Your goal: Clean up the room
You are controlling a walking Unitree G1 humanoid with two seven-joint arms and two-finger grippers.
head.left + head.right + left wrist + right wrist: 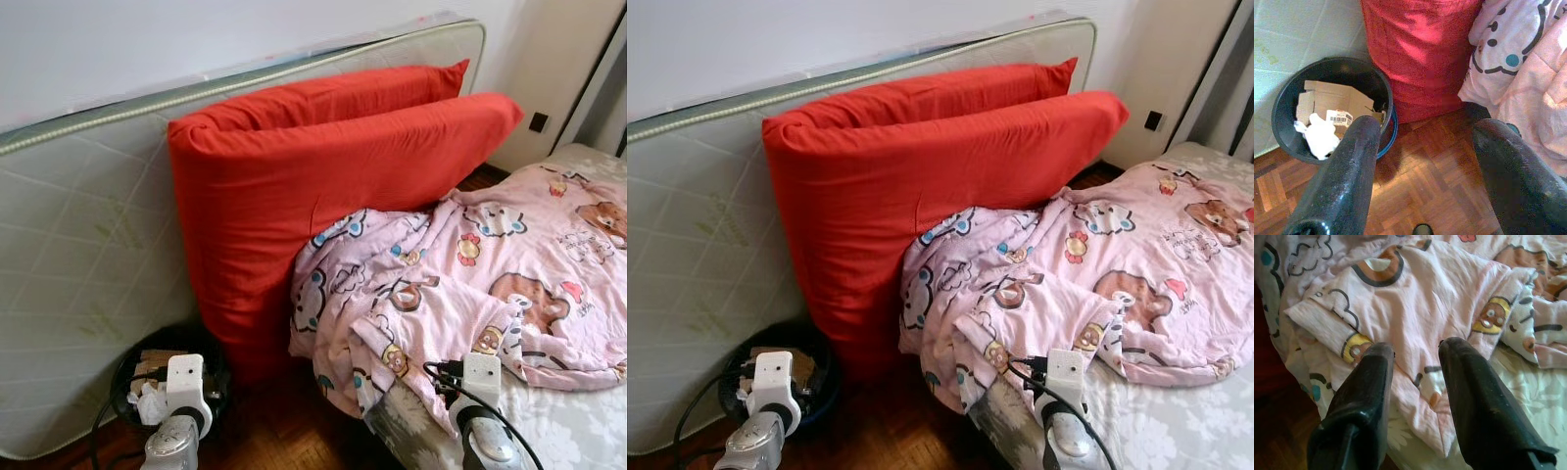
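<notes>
A pink cartoon-print blanket (470, 284) lies crumpled over the bed's near corner, spilling towards the floor. A black bin (1327, 107) holding cardboard and white crumpled paper (1320, 137) stands on the parquet beside the red folded mattress. My left gripper (1420, 142) hangs open above the floor next to the bin, nothing between its fingers. My right gripper (1415, 367) is open just above a fold of the blanket (1440, 298) at the bed's edge.
A bare mattress (88, 225) leans on its side against the wall, with the big red folded mattress propped against it. The bed's pale floral sheet (578, 421) shows at the lower right. Parquet floor (1425, 181) lies between bin and bed.
</notes>
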